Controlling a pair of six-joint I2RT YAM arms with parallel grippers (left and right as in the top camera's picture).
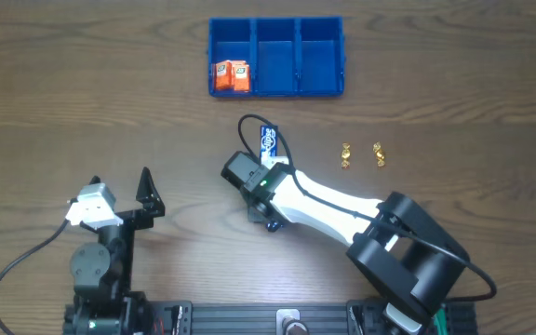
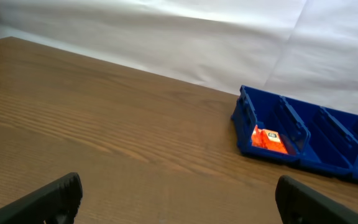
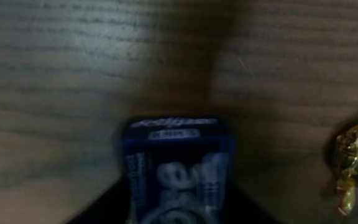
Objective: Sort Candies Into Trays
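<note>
Right claw [image 3: 179,214] is just at the bottom edge of its lens, pinching a blue candy pack [image 3: 179,171] by its sides. From above, a second blue pack sticks out past the claw on the arm side of the blue tray [image 1: 342,56], in line with its middle compartment, near it but not touching. Can't tell if the pinched pack rests on the wooden surface [image 1: 454,112] or hangs a bit above it. Further out, a gold candy [image 1: 345,154] and a second gold candy [image 1: 378,153] lie just beside each other off the tray's right front corner. Orange candies [image 1: 231,76] sit in the tray's left compartment. Left claw [image 1: 121,186] is spread wide, well apart from the tray's left front corner, raised over the surface and facing forward.
</note>
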